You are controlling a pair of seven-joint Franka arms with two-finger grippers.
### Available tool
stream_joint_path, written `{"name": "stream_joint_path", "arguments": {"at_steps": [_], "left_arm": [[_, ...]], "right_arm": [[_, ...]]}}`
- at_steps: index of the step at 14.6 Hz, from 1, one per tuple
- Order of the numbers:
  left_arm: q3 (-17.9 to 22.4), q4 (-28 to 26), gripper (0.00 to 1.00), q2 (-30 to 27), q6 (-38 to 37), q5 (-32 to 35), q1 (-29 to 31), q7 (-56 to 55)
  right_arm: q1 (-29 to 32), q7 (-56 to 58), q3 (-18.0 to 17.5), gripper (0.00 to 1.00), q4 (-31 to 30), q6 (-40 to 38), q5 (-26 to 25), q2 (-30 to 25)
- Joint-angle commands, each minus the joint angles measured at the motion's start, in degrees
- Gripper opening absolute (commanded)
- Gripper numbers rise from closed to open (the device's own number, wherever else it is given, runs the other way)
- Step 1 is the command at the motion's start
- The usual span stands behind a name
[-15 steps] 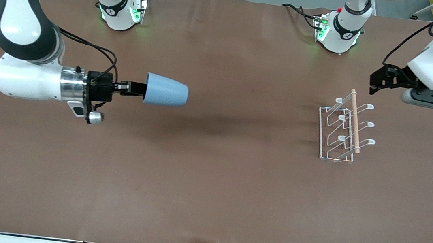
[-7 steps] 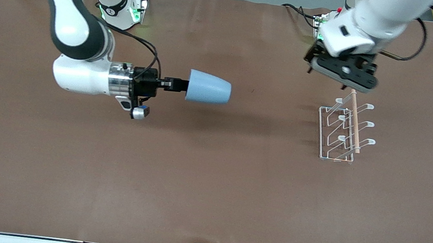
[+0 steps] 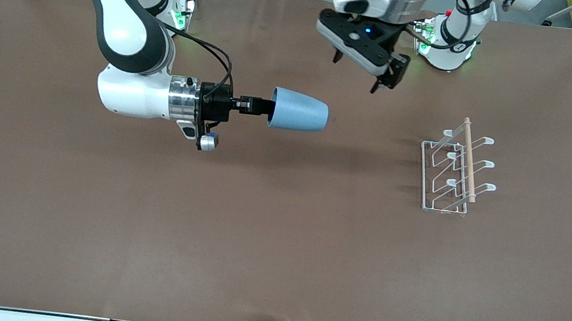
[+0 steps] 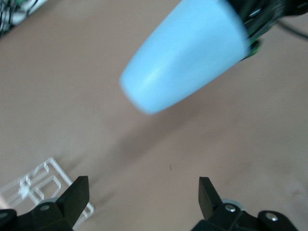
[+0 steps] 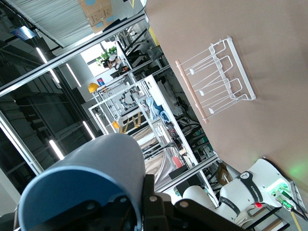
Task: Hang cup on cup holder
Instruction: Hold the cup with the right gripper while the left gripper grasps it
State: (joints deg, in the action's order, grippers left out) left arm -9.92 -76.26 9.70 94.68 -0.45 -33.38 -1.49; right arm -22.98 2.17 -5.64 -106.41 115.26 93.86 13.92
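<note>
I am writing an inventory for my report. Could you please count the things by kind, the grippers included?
Cups: 1, the cup, light blue, held in the air by the right gripper
Cup holders: 1, the cup holder, white wire, on the table
Grippers: 2, the right one and the left gripper, open, empty
Total: 4

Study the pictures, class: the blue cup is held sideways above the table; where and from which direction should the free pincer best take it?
The right pincer grips the cup at its rim, so only the tapered body toward the closed base is free. The open left pincer should probably close across that narrower end, coming from the cup holder's end of the table.
</note>
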Motion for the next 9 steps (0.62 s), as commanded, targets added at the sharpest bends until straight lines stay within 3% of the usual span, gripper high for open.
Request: {"name": "stream_joint_path", "arguments": {"at_steps": [1, 9], "left_arm": [[0.43, 1.99, 1.0, 1.89, 5.06, 0.28, -0.37, 8.93], [0.61, 2.16, 0.98, 7.61, 15.18, 1.33, -1.25, 24.07]], "right_arm": [[-0.75, 0.38, 0.45, 0.05, -1.43, 0.05, 2.03, -0.92], [-1.19, 0.47, 0.36, 0.02, -1.43, -0.39, 2.03, -1.09]]}}
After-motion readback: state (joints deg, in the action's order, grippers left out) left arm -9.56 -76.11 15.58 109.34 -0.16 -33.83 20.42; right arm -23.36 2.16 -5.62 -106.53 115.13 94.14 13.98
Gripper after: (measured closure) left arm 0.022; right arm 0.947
